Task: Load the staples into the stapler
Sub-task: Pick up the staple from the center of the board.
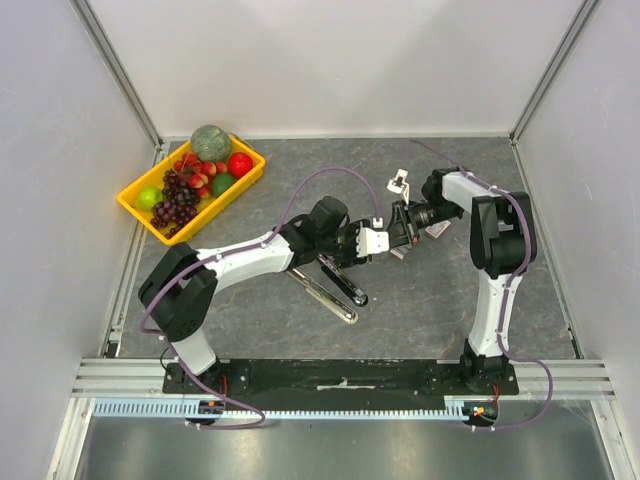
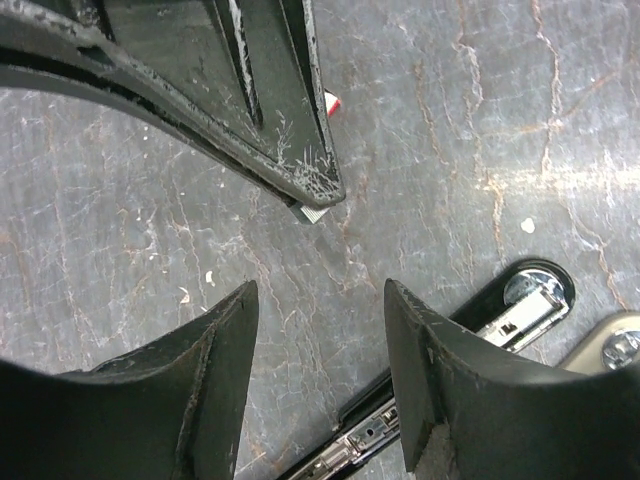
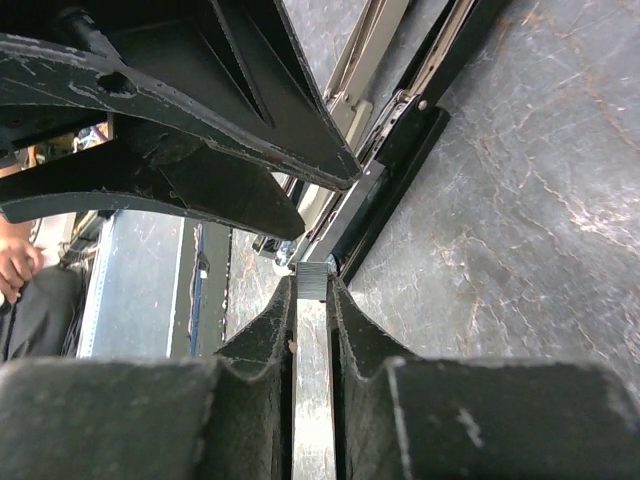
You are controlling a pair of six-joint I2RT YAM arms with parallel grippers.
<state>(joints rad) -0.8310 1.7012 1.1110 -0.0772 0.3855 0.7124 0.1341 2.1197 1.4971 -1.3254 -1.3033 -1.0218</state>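
Two arms bent inward, tips facing | left tool (image 2: 320, 300) spread | right tool (image 3: 312, 296) pinching staples (image 3: 314, 283) near stapler (image 3: 385, 190)

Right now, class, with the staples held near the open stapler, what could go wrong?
The right gripper pinches the staples by their thin sides; they could slip or snap. The left gripper, open, sits close, so the two could collide. The stapler has a narrow channel; a tilted strip could jam.

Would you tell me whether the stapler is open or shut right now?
Open: the stapler lies with its magazine rail exposed.
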